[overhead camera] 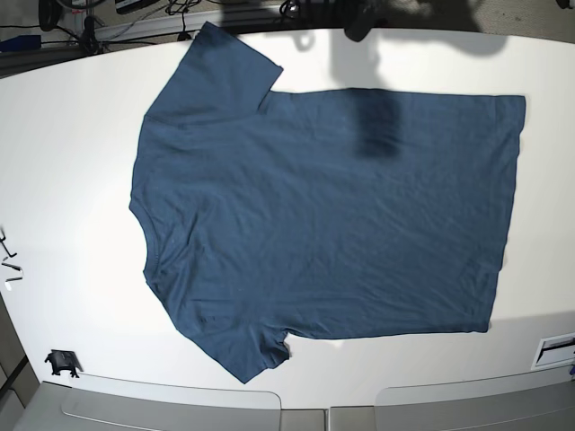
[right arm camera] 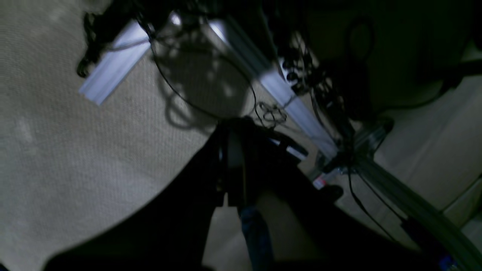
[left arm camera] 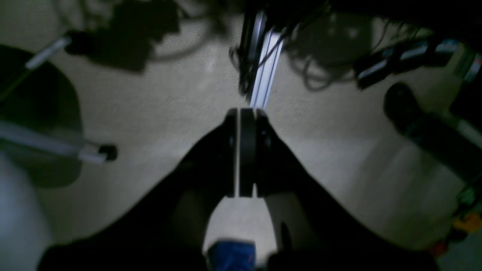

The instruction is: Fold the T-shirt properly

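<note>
A: Two fingers of left gripper pressed together, clenched on nothing; pointed at beige floor; pale rail beyond tips.
B: Noted; right wrist view?
A: Right gripper likewise clenched, nothing between jaws; carpet and tangled cables beyond; blurred.
B: Base view?
A: T-shirt spread flat on white table, collar toward left edge, hem toward right; neither gripper visible there.
</note>
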Robot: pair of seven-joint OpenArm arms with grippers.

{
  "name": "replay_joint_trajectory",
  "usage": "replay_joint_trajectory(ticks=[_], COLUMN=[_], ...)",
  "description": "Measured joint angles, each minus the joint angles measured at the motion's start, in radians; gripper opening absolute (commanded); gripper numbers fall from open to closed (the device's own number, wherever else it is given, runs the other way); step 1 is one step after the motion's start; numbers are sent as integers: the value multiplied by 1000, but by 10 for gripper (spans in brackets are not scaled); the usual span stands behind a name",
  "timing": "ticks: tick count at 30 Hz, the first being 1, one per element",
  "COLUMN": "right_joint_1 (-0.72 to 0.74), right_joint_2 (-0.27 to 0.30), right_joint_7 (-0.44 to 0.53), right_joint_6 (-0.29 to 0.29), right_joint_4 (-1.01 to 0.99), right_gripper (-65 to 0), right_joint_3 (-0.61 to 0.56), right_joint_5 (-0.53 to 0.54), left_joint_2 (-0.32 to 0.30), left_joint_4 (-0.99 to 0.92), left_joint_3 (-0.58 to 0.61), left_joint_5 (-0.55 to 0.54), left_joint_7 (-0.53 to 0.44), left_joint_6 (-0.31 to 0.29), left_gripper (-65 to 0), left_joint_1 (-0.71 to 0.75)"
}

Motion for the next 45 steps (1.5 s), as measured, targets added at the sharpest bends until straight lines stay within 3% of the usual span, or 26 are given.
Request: replay_joint_trajectory(ticks=[3,10,15,17,19,25,28,31,34,37,43,45], right_joint_1=[-87,-210,-274,-293,-310,-333,-329,-331,-330,-331,-334,-341], right_joint_2=[43,178,248,257,259,260,259,260,261,261,268,268], right_joint_7=[0,-1,-16,-15,-34,-186,-203,-279,-348,-406,-469,-489], right_joint_6=[-61,-160,-233,-254,-262,-261,-262,-261,-261,-259,-257,-257], right_joint_4=[101,309,408,455,508,629,662,668,671,672,681,708], right_gripper=[-650,-650,-650,-650,-650,-650,-650,-650,-650,-650,-650,-650], right_joint_3=[0,0,1,1,2,1,2,1,2,2,2,2], right_joint_5=[-85,-92,-91,-91,-121,-278,-421,-554,-723,-817,-963,-1008], left_joint_2=[-5,-5,-19,-19,-19,-21,-19,-19,-18,-19,-18,-19], left_joint_4=[31,131,222,269,315,398,422,432,438,438,438,439], left_joint_3=[-13,-119,-211,-263,-315,-468,-544,-613,-683,-747,-835,-870], left_joint_5=[0,-10,-188,-226,-272,-391,-490,-618,-767,-915,-1098,-1103], left_joint_7=[11,48,184,246,299,415,493,600,729,832,1007,1061], left_joint_6=[-1,-3,-9,-38,-103,-276,-399,-541,-550,-547,-551,-551], left_gripper=[-650,-650,-650,-650,-650,-650,-650,-650,-650,-650,-650,-650], left_joint_1=[18,64,120,135,153,219,231,227,229,229,229,228])
